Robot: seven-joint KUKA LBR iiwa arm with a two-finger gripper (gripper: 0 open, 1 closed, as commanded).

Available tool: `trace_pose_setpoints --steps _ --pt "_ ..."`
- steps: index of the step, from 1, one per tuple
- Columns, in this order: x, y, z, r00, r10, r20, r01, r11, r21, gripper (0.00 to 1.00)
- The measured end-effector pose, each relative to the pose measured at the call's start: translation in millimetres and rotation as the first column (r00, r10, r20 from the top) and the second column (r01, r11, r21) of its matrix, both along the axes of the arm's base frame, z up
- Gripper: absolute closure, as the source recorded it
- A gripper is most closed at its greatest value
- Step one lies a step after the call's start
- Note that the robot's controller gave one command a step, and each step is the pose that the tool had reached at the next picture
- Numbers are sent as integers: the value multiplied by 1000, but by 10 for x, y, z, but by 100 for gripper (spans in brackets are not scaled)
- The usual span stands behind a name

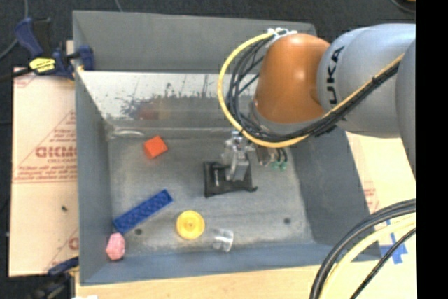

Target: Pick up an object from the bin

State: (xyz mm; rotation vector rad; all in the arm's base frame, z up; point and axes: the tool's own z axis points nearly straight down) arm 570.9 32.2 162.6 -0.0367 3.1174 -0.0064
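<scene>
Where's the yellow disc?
In the camera view the yellow disc lies low in the bin, left of centre, between the blue brick and clear cup.

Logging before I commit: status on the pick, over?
Gripper over black angular piece, mid-bin. Hold not confirmed. Orange cube, blue brick, yellow disc lie apart from it.

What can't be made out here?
Camera view:
- Gripper: too small to tell if it grips or only touches the black object.
- Black object: upper edge hidden by the gripper; kind unclear.
- Green thing: partly hidden by the gripper and cables.
- Clear thing: too small to identify.
- Bin: back right corner hidden by the arm.
</scene>
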Motion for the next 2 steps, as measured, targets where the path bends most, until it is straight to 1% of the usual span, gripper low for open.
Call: trace_pose_setpoints --steps 1,2 --pt "0 -2 0 1000 1 0 -1 1000 0 100" --pt "51 19 835 1000 8 0 -8 1000 -1 100"
